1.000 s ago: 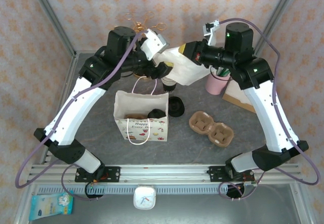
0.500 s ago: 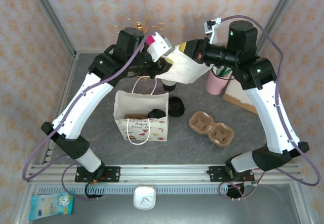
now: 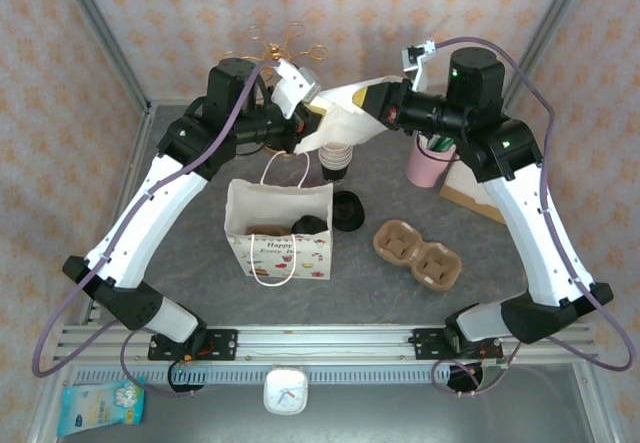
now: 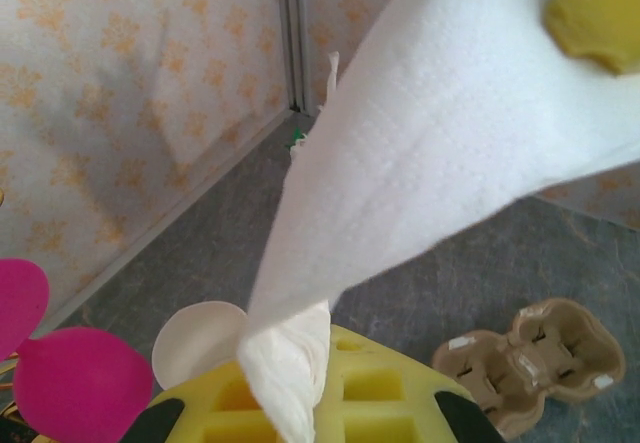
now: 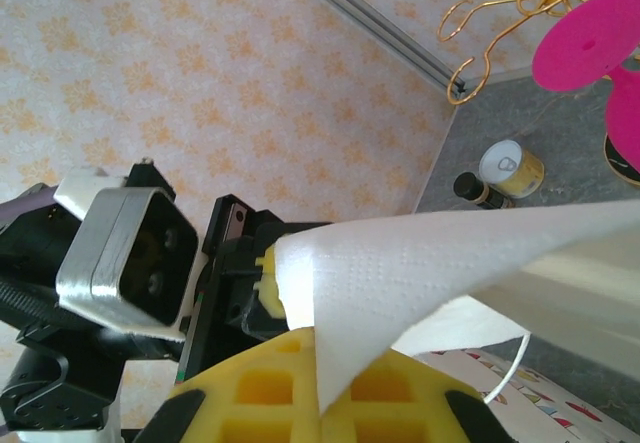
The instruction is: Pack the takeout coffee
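Note:
A white paper napkin (image 3: 342, 123) hangs stretched between both grippers above the back of the table. My left gripper (image 3: 312, 111) is shut on its left corner, which bunches between the yellow pads (image 4: 300, 353). My right gripper (image 3: 373, 103) is shut on the other corner (image 5: 335, 348), and the sheet (image 5: 460, 263) spreads away from it toward the left gripper (image 5: 262, 285). Below them stands the patterned paper gift bag (image 3: 279, 231). Inside it, the takeout coffee's black lid (image 3: 310, 225) shows beside brown pulp carrier (image 3: 267, 229).
A stack of cream cups (image 3: 336, 158) stands under the napkin, with a loose black lid (image 3: 348, 211) nearby. An empty brown cup carrier (image 3: 420, 254) lies to the right of the bag. A pink cup of straws (image 3: 428, 165) and a gold wire stand (image 3: 285, 41) are at the back.
My left gripper has closed on the napkin's free corner. The napkin, which hung from the right gripper alone, is now pulled out between both.

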`<state>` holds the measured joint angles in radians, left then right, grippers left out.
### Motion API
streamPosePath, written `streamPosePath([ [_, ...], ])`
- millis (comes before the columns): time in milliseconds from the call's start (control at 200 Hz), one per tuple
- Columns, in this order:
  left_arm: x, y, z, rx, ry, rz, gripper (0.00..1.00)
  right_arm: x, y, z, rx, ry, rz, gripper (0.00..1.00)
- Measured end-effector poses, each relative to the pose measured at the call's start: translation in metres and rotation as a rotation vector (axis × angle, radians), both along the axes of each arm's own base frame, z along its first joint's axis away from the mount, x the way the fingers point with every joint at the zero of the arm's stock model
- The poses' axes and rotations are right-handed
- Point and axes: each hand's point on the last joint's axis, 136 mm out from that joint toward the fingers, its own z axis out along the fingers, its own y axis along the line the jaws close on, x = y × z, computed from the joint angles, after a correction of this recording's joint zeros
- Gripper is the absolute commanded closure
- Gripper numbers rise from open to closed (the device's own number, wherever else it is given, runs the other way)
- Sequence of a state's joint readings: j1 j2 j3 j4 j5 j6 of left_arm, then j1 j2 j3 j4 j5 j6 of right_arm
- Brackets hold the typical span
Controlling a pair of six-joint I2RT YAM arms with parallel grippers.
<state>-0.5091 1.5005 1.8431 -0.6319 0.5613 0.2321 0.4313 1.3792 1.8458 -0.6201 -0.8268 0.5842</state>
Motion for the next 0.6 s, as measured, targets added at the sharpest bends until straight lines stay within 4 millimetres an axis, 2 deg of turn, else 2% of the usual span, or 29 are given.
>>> streamPosePath([
  [35,0.002,0.001,0.001,-0.012,0.004,0.01,1.0,-0.002,0.0,0.0,0.009,0.001,0.002,0.86],
  [150,0.008,0.004,0.006,-0.039,0.003,0.051,1.0,-0.008,0.0,0.004,0.036,-0.02,0.021,0.81],
  [395,0.018,0.012,0.019,-0.053,-0.038,0.123,1.0,-0.035,0.0,0.011,0.096,-0.079,0.1,0.53],
  [485,0.021,0.017,0.032,-0.069,-0.059,0.146,1.0,-0.045,-0.005,0.014,0.095,-0.113,0.104,0.48],
  [601,0.022,0.02,0.062,-0.118,-0.092,0.167,1.0,-0.058,-0.01,0.008,0.074,-0.152,0.111,0.44],
])
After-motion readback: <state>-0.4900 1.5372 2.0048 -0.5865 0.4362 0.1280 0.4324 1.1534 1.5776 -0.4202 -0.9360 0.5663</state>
